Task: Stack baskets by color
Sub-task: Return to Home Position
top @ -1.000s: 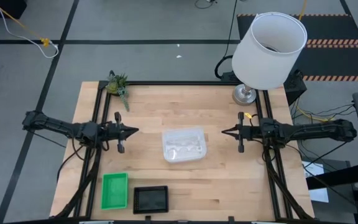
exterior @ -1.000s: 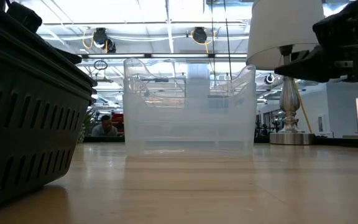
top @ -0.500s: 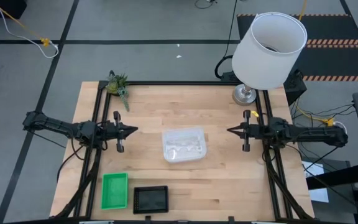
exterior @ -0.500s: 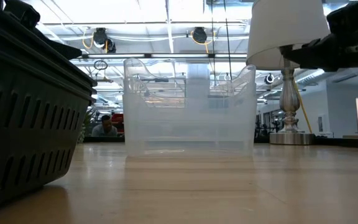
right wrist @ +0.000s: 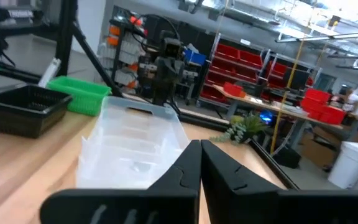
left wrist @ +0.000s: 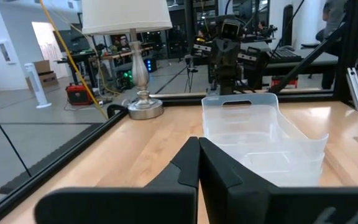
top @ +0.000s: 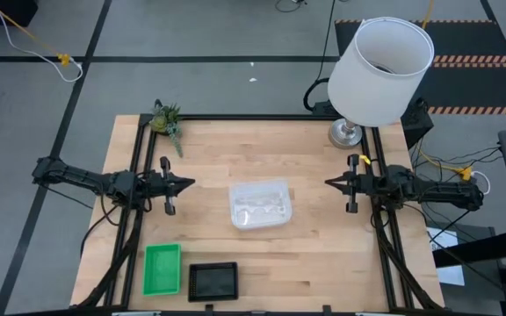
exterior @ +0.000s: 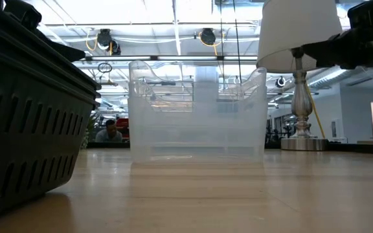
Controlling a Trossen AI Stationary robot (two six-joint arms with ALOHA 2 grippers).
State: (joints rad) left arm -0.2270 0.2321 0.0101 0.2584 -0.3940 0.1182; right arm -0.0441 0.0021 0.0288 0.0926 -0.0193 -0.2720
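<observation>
A stack of clear baskets (top: 259,204) rests on its base at the middle of the wooden table; it also shows in the low view (exterior: 196,113). A green basket (top: 162,269) and a black mesh basket (top: 213,280) stand side by side near the front left edge. My left gripper (top: 191,183) is shut and level at the left of the clear baskets, well apart from them. My right gripper (top: 328,183) is shut and level at their right, also apart. Both hold nothing.
A large white lamp (top: 380,75) stands at the far right corner, just behind my right arm. A small green plant (top: 167,118) sits at the far left corner. Black frame rails (top: 134,175) run along the table's sides.
My right gripper has drawn back toward the table's right edge, away from the clear baskets, and has tipped up a little, staying shut. The baskets have kept their places.
</observation>
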